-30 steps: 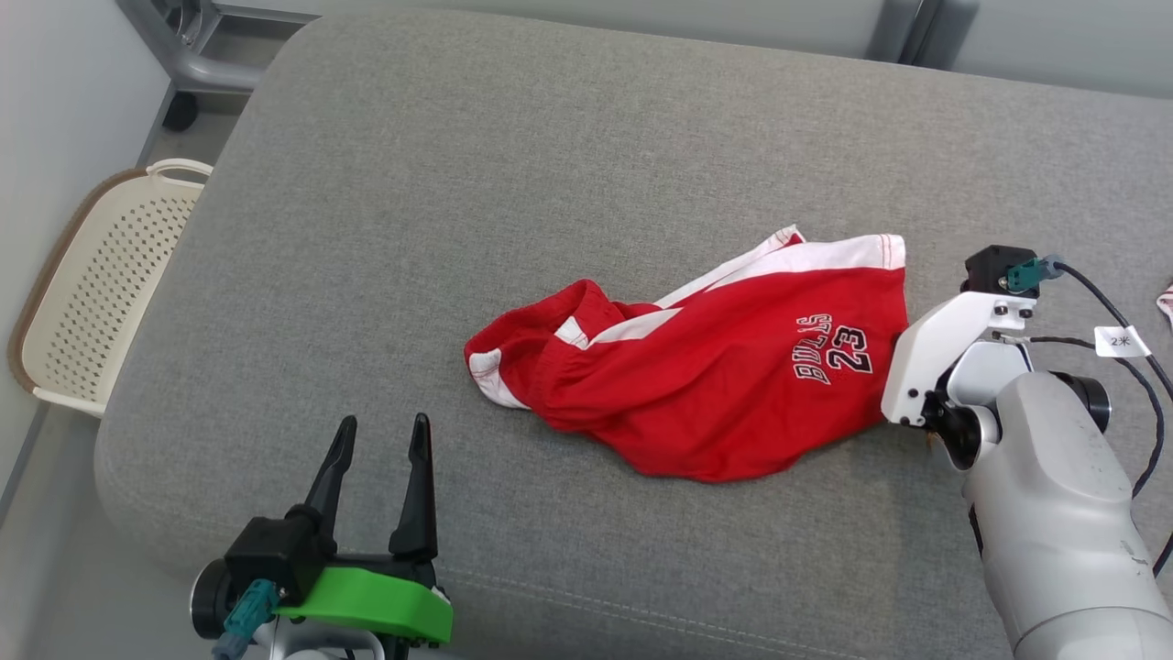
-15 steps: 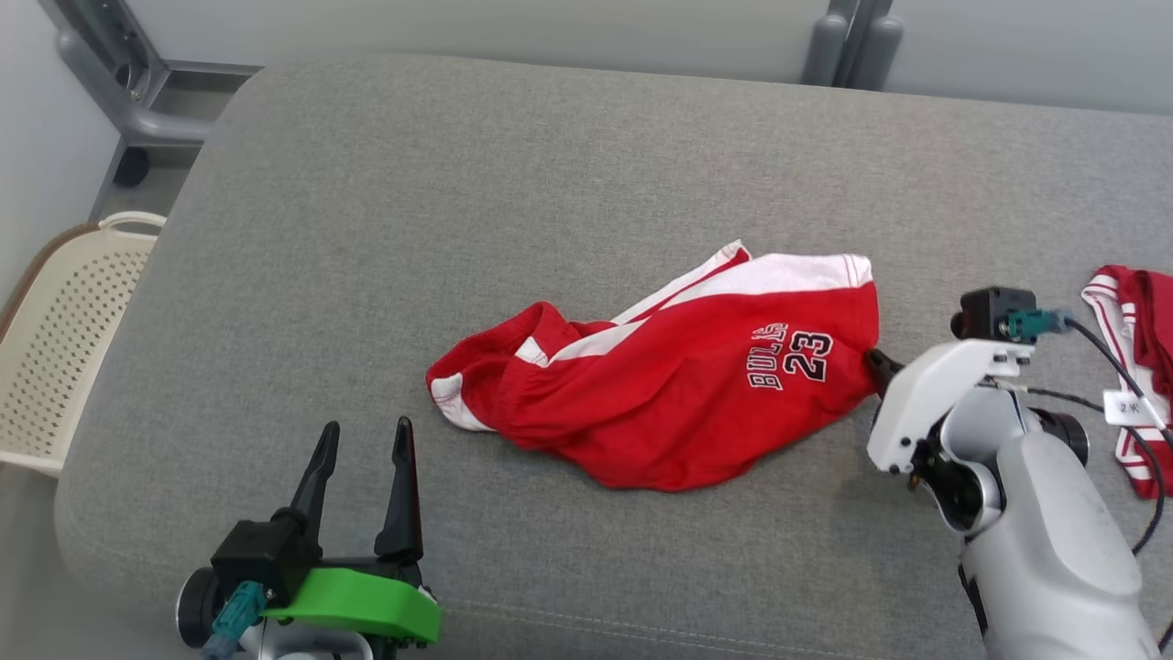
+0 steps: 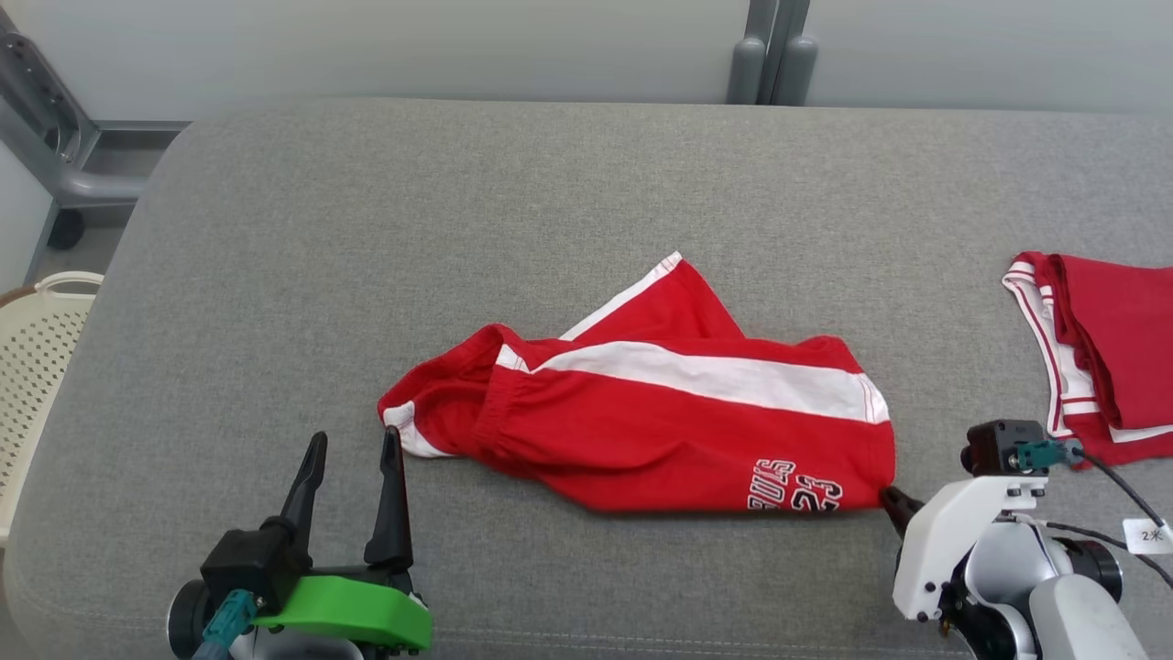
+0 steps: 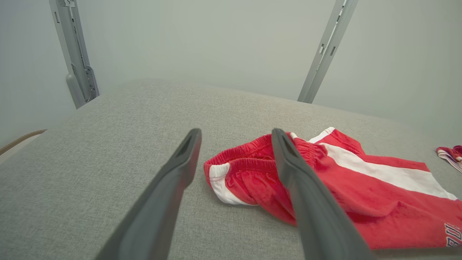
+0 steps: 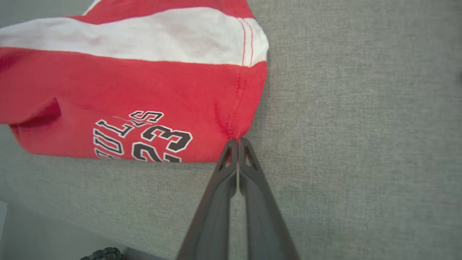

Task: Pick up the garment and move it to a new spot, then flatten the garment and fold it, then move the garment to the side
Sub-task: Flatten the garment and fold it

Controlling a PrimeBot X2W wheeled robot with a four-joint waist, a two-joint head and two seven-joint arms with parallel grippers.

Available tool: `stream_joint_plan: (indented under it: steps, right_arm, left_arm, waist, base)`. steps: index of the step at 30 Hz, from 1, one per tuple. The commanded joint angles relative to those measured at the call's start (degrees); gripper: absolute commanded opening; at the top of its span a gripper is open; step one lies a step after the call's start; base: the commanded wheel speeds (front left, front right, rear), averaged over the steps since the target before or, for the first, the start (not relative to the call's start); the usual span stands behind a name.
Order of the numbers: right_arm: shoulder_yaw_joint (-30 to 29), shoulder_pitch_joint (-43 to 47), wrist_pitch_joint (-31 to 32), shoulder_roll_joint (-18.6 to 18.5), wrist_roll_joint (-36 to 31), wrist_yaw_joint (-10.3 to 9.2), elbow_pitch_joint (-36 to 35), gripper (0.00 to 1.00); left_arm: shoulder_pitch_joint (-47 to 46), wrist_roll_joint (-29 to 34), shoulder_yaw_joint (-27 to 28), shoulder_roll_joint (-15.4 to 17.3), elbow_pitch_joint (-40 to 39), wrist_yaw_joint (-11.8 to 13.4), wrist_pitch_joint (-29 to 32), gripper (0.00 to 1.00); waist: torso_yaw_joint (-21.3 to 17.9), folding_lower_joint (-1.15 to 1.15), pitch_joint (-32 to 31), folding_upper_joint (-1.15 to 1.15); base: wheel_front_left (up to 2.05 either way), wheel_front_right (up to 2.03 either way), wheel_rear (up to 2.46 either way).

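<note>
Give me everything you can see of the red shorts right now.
The red jersey shorts with a white side stripe look like soft knit, with an elastic waistband and a 23 print near one leg hem. They lie crumpled, partly folded over, on the grey fabric cushion. The shut right gripper pinches their lower hem corner.

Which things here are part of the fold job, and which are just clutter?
In the job: red shorts; right gripper, shut on their hem corner; left gripper, open.
Lying about: second red garment, far right; cream basket, far left.
</note>
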Motion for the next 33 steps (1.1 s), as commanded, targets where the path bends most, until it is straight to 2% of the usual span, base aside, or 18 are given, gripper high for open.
stream_joint_plan:
  steps: [1, 6, 7, 8, 9, 10, 15, 25, 33]
  right_arm:
    - [0.2, 1.2, 0.4, -0.2, -0.2, -0.01, -0.3, 0.0]
    - [0.1, 3.5, 0.7, 0.1, -1.2, -0.01, -0.2, 0.0]
    - [0.2, 3.8, 0.6, 0.1, -1.6, -0.01, 0.0, 0.04]
    - [0.2, 4.1, 0.6, 0.1, -1.8, -0.01, 0.3, 0.3]
    - [0.1, 4.4, 0.8, 0.2, -2.0, -0.01, 0.7, 0.47]
    - [0.0, 4.7, 0.9, 0.3, -2.4, -0.01, 1.0, 1.0]
    - [-1.7, 5.2, -1.2, 0.8, -3.3, -0.01, 0.9, 1.0]
    - [-5.0, 7.5, -9.9, 1.6, -3.8, -0.01, -3.4, 1.0]
    - [-5.1, 9.4, -19.6, 1.7, 0.8, -0.01, -4.6, 1.0]
  left_arm:
    - [0.5, -0.2, 0.0, 0.4, 0.0, 0.3, -0.1, 1.0]
    - [0.5, -0.5, -0.3, 0.7, 0.4, 0.2, 0.2, 1.0]
    - [0.5, -0.5, -0.3, 0.7, 0.5, 0.2, 0.2, 1.0]
    - [0.5, -0.5, -0.3, 0.7, 0.5, 0.2, 0.2, 1.0]
    - [0.5, -0.6, -0.4, 0.8, 0.5, 0.3, 0.2, 1.0]
    - [0.4, -0.6, -0.4, 0.8, 0.6, 0.3, 0.2, 1.0]
    - [0.7, -0.8, -0.4, 0.9, 0.9, 0.8, 0.3, 1.0]
    - [2.7, -1.4, 0.0, 1.2, 1.5, 1.6, 0.3, 1.0]
    - [4.8, -2.2, 0.9, 1.8, 1.6, 2.7, 0.7, 1.0]
  waist:
    - [-0.2, 0.0, -0.3, 0.0]
    - [-0.2, 0.0, -0.7, 0.0]
    - [-0.1, 0.0, -0.7, 0.0]
    - [0.0, 0.0, -0.8, 0.0]
    - [0.0, 0.0, -0.9, 0.0]
    - [0.1, 0.0, -0.9, 0.0]
    - [0.5, 0.0, -1.5, 0.0]
    - [0.2, 0.0, -4.8, 0.0]
    - [-0.4, 0.0, -7.3, 0.0]
  base:
    - [0.0, 0.0, 0.0]
    - [0.0, 0.0, 0.0]
    - [0.0, 0.0, 0.0]
    - [0.0, 0.0, 0.0]
    - [0.0, 0.0, 0.0]
    - [0.0, 0.0, 0.0]
    - [0.0, 0.0, 0.0]
    - [0.0, 0.0, 0.0]
    - [0.0, 0.0, 0.0]
